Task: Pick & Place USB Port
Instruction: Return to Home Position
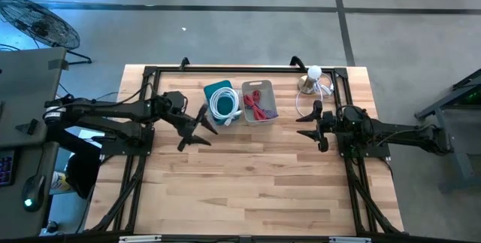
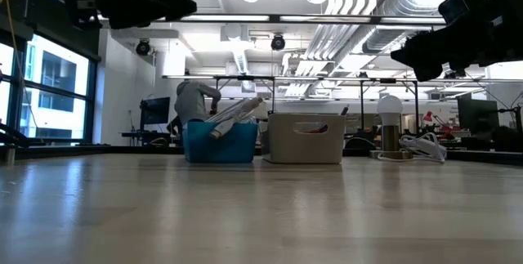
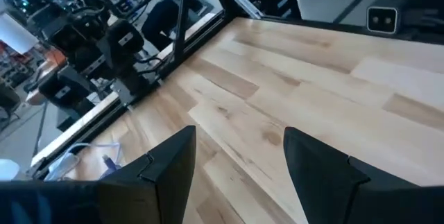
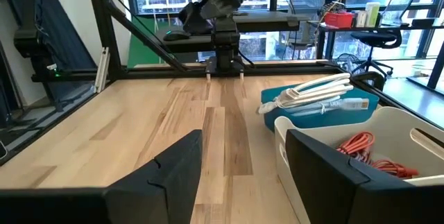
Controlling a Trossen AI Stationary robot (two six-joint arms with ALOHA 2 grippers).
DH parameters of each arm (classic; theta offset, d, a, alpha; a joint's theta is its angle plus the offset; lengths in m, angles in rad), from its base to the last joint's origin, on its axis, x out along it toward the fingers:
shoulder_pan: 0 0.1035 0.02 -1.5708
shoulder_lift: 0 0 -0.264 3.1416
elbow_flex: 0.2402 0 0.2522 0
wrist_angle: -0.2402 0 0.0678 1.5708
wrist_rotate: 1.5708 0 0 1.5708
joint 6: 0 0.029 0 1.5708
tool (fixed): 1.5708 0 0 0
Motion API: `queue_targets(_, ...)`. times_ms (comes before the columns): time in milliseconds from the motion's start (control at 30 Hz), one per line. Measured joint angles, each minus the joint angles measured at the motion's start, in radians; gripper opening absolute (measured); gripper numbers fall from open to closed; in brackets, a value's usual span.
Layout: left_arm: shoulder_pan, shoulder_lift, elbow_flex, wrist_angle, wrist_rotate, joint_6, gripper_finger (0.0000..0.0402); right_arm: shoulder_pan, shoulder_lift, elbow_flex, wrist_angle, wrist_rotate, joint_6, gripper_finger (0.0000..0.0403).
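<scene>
Left gripper [image 1: 195, 129] spread, empty, beside blue bin [image 1: 210, 91] holding white cable [image 1: 225, 104] — right gripper [image 1: 308, 125] likewise spread, near gray bin [image 1: 255, 85] holding red cable [image 1: 259, 106]; both above desk [image 1: 255, 183].

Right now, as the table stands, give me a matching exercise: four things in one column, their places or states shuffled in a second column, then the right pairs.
Things
1. white cable
2. red cable
3. lamp
4. left gripper

Places or states
A. open and empty, over the table
B. in the gray bin
C. standing on the table, outside both bins
D. in the blue bin

Pairs: 1-D, 2-B, 3-C, 4-A
</scene>
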Motion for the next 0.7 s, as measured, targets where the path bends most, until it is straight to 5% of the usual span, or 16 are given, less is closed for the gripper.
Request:
queue_targets(167, -0.016, -0.024, 0.000, -0.096, -0.045, 0.025, 0.0213, 0.000, 0.000, 0.000, 0.000, 0.000, 0.000, 0.0201)
queue_targets(467, -0.082, -0.200, -0.001, -0.233, 0.036, 0.034, 0.0213, 0.000, 0.000, 0.000, 0.000, 0.000, 0.000, 0.0201)
queue_targets(700, -0.201, -0.463, -0.006, -0.427, -0.284, -0.007, 0.0213, 0.000, 0.000, 0.000, 0.000, 0.000, 0.001, 0.0201)
